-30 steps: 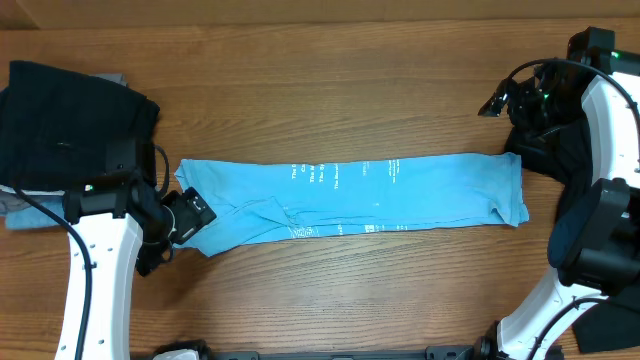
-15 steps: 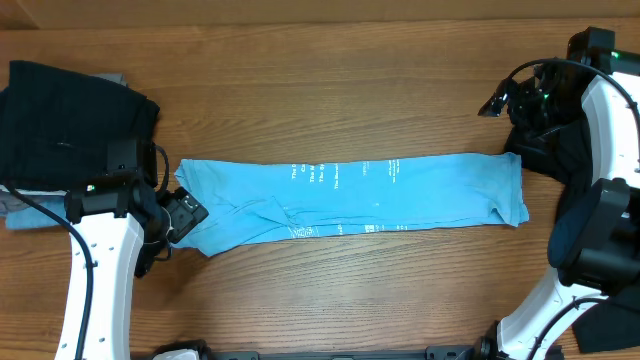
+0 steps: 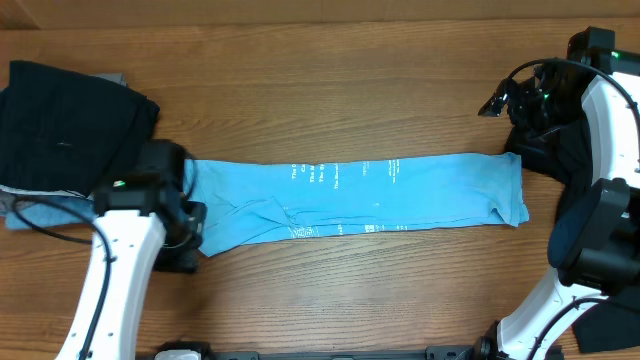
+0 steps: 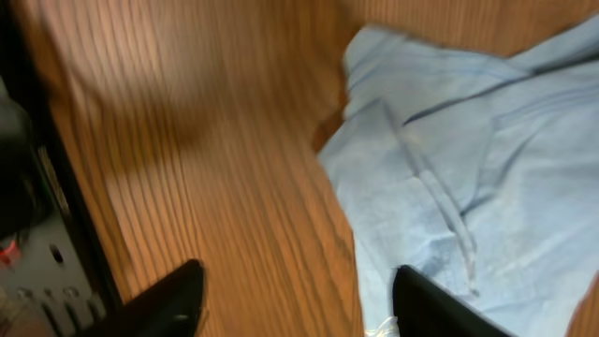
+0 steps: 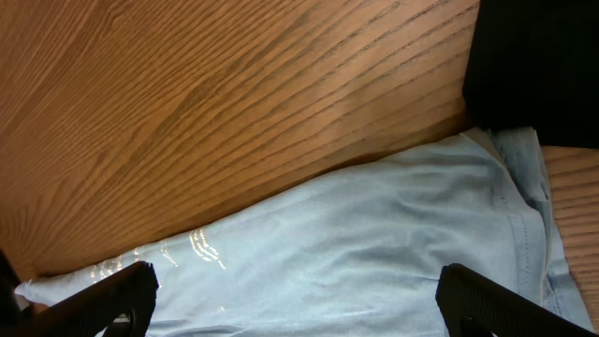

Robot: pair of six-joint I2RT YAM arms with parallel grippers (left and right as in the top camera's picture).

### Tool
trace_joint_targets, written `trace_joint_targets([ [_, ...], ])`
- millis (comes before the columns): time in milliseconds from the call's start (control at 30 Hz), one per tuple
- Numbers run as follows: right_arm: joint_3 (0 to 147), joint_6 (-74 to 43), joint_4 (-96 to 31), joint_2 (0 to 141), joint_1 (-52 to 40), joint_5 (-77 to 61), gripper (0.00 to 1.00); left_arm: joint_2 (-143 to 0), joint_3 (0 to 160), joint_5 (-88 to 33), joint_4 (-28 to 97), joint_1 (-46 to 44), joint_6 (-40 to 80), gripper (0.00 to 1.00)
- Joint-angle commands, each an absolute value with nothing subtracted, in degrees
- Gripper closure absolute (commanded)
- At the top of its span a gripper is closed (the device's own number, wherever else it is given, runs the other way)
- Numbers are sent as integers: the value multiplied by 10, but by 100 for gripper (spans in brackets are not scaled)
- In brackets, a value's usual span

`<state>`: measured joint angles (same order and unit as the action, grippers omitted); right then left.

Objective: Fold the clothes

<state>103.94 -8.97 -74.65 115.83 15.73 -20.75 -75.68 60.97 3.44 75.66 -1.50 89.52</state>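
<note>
Overhead, the left arm [image 3: 120, 250] reaches up from the near-left corner. Its wrist is bent down over the left end of the sky-blue T-shirt [image 3: 420, 190] and hides its fingers from above. The right arm [image 3: 605, 150] curves along the right edge, wrist raised beyond the shirt's far-right corner.

In the blurred left wrist view, the left jaws stand partly apart. One finger [image 4: 173, 300] is over bare wood and the other [image 4: 430, 309] over blue cloth, with the shirt's edge between them; they grip nothing. The right jaws are spread wide and empty above the shirt's right end.

The table [image 3: 330, 80] is brown wood with clear grain. A pile of dark garments [image 3: 65, 120] lies at its far left, and black cloth [image 5: 533, 65] meets the shirt's right end.

The shirt lies flat in a long narrow band across the table's middle, with small white lettering [image 3: 310, 175] near its centre and soft wrinkles at the left end.
</note>
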Motion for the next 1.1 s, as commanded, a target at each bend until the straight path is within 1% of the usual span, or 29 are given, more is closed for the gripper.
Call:
trace_joint_targets([
  [0,1053,-87,-746,1146,158,-211,0,-802,600,62,751,-69,1100,45],
  [133,1053,-88,-746,1146,158,-211,0,-897,600,85,707,-83,1100,44],
  [233,1053,-88,-746,1146,158,-211,0,-948,600,84,697,-77,1100,50],
  [300,1053,-87,-746,1146,158,-211,0,-972,600,83,689,-73,1099,58],
  [367,1053,-88,-746,1146,158,-211,0,-984,600,83,678,-71,1099,60],
  [633,1053,-88,-746,1146,158,-211,0,-986,600,108,605,-70,1097,60],
  [800,1053,-88,-746,1146,158,-211,0,-987,600,111,615,-70,1097,69],
  [867,1053,-87,-746,1146,158,-211,0,-987,600,109,622,-70,1097,68],
  [933,1053,-87,-746,1146,158,-211,0,-987,600,110,623,-70,1097,64],
  [1067,1053,-88,-746,1146,158,-211,0,-990,600,126,608,-70,1098,63],
])
